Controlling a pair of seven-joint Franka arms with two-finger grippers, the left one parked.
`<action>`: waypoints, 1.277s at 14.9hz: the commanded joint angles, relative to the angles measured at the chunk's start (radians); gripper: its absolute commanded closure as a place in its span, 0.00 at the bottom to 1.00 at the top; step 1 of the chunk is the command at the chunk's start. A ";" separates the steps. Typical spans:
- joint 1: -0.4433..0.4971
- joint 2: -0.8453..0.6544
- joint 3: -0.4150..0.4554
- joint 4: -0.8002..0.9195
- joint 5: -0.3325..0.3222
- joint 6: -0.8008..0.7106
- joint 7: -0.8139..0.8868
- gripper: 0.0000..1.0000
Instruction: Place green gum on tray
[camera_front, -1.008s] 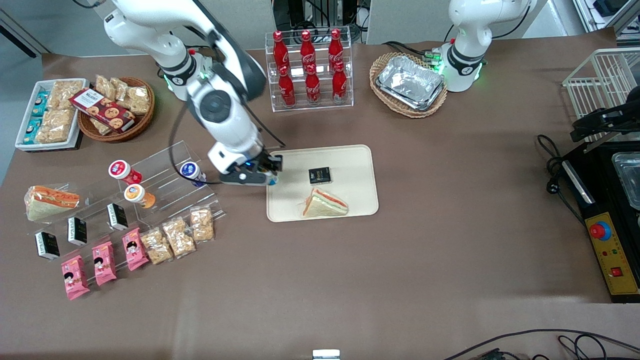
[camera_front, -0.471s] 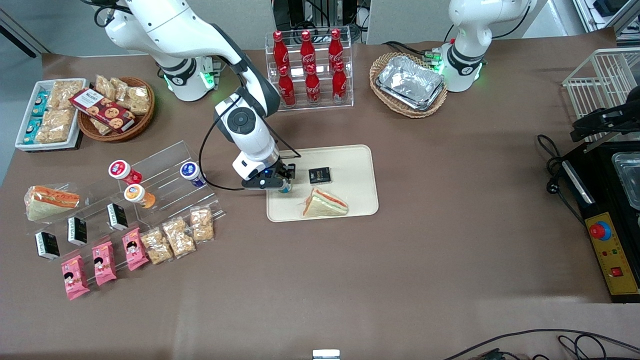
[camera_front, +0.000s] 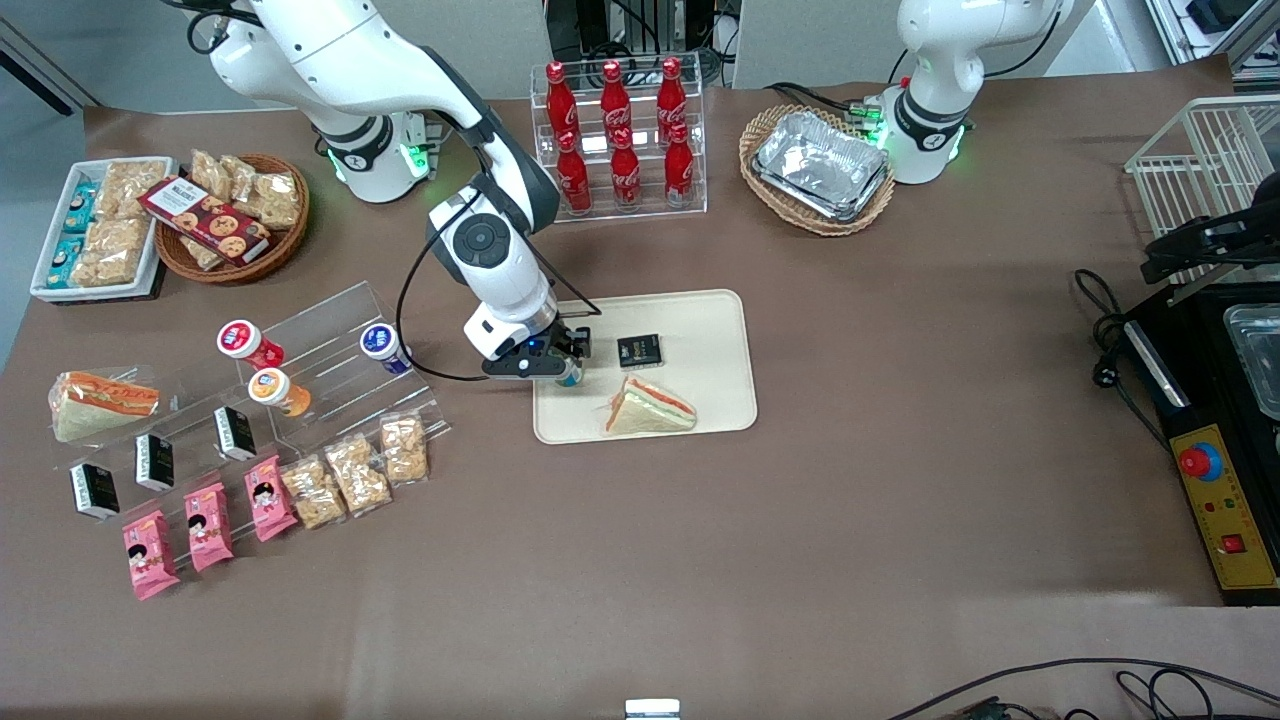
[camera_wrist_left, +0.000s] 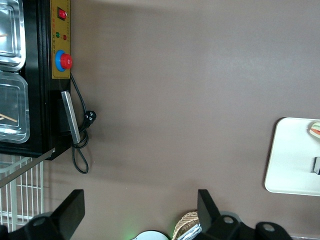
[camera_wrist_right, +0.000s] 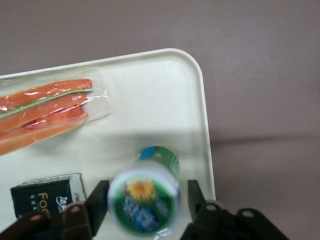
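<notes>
The green gum (camera_wrist_right: 144, 205), white lid ringed in green, stands on the cream tray (camera_wrist_right: 150, 95) near its rounded corner. My right gripper (camera_wrist_right: 145, 197) straddles it, and its dark fingers (camera_wrist_right: 97, 202) stand either side of the lid with a slim gap showing on one side, so it is open. In the front view the gripper (camera_front: 565, 372) hangs low over the tray (camera_front: 710, 400) at the edge toward the working arm's end, and only a teal bit of the gum (camera_front: 571, 379) shows under it.
A wrapped sandwich (camera_front: 650, 408) and a black packet (camera_front: 639, 351) lie on the tray close to the gum. An acrylic stand with a blue-lidded bottle (camera_front: 381, 343), a red-lidded one (camera_front: 240, 340) and an orange-lidded one sits toward the working arm's end. The cola rack (camera_front: 618, 140) stands farther from the camera.
Since a second ago the gripper moved only a little sideways over the tray's edge and came down with the gum. In the last half second it has hardly moved.
</notes>
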 joint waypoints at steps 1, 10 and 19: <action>0.008 -0.013 -0.008 -0.012 -0.020 0.017 0.034 0.02; -0.184 -0.155 -0.008 -0.002 -0.029 -0.139 -0.196 0.01; -0.434 -0.392 -0.046 0.122 -0.015 -0.584 -0.408 0.00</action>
